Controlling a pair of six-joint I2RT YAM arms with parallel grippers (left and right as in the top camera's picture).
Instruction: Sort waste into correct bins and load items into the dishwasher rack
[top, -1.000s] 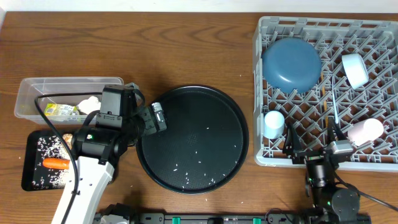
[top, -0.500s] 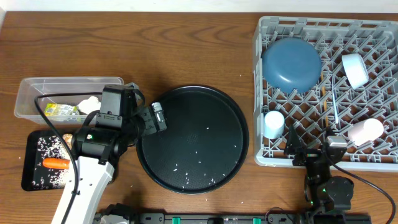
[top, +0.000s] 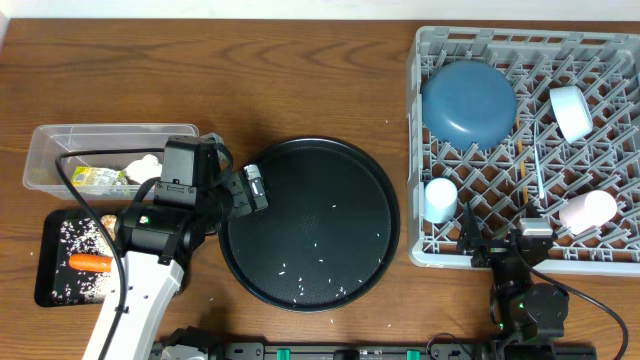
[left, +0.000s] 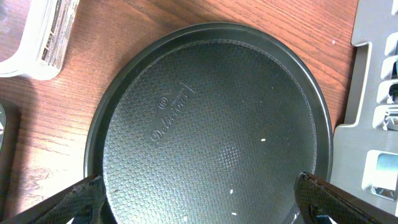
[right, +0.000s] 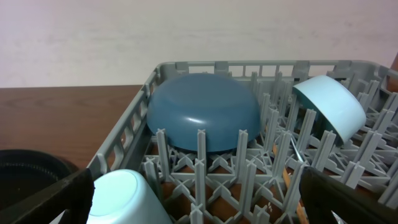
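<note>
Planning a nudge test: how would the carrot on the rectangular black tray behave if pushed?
The carrot looks rounded, so it would probably roll. It looks solid, likely stiff. The rice grains around it on the black tray might scatter.

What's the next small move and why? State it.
Probably park both arms. The left gripper and right gripper hang open and empty, the blue bowl sits in the rack, the carrot lies in the black tray; only rice specks dot the round tray.
</note>
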